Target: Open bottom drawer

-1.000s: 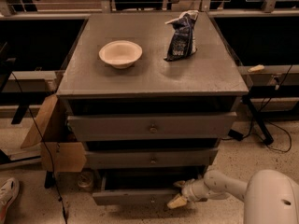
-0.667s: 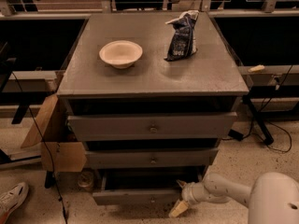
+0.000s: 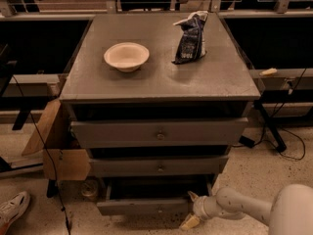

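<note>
The bottom drawer (image 3: 142, 207) is the lowest and thinnest grey front of the cabinet. It stands pulled out a little, with a dark gap showing behind its front. My gripper (image 3: 190, 209) is at the right end of that front, low near the floor, at the tip of my white arm (image 3: 234, 207), which comes in from the lower right. Its two tan fingertips (image 3: 188, 223) stand apart, one above and one below the level of the front, and hold nothing.
The middle drawer (image 3: 159, 166) and top drawer (image 3: 159, 132) also stand slightly out. A pale bowl (image 3: 126, 56) and a dark snack bag (image 3: 190, 38) sit on the cabinet top (image 3: 161, 82). A cardboard box (image 3: 58, 151) and a shoe (image 3: 12, 207) are at the left. Cables lie on the floor at the right.
My gripper has moved slightly at the drawer's right end. The shoe at the lower left has shifted. The bottom drawer looks unmoved.
</note>
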Robot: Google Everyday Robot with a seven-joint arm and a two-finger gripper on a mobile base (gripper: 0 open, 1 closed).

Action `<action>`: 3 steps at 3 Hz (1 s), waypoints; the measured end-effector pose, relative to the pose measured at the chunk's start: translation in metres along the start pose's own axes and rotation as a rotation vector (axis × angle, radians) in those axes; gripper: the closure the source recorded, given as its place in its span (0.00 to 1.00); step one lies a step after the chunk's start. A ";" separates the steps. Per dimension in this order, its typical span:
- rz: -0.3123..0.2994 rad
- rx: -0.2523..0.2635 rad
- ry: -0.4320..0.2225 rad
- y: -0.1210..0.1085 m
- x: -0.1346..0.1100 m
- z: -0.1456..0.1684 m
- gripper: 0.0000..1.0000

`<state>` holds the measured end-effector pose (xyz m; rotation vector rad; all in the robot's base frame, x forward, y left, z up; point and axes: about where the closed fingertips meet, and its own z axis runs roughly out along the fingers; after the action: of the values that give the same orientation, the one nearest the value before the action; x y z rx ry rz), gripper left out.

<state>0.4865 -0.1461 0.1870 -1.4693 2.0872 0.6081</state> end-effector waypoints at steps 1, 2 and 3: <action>-0.007 0.004 0.009 0.006 0.005 -0.004 0.38; -0.007 0.004 0.009 0.005 0.001 -0.008 0.61; -0.007 0.004 0.009 0.001 -0.001 -0.011 0.84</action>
<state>0.4844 -0.1519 0.1963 -1.4795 2.0875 0.5956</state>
